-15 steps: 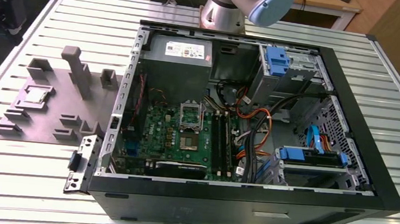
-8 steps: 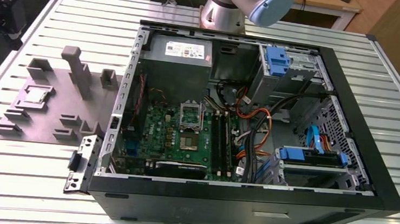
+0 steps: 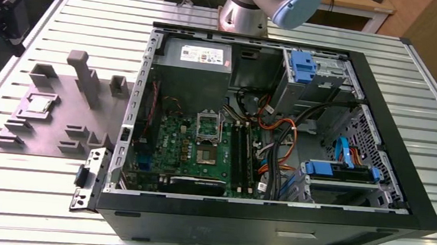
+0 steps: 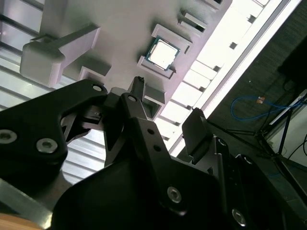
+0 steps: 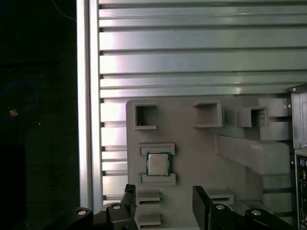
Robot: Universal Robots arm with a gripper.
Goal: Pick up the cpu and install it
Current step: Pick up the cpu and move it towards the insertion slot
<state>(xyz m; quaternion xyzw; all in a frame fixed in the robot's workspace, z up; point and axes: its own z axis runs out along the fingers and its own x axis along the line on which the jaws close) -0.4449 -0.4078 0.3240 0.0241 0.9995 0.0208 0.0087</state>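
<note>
1. Small square silvery-grey cpu point(image 5: 158, 164) lies flat, metal top up, in a recess of the grey plastic tray point(image 5: 201, 158), edges parallel w/ tray's.
2. Black gripper point(image 5: 164, 192) near it, jaws apart, holding nothing.

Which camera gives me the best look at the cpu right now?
The first wrist view: the cpu faces the camera squarely, uncovered, seated between two raised blocks of the grey tray. The second wrist view shows it at a slant beyond the open end effector. The exterior view shows it small on the tray.
</note>
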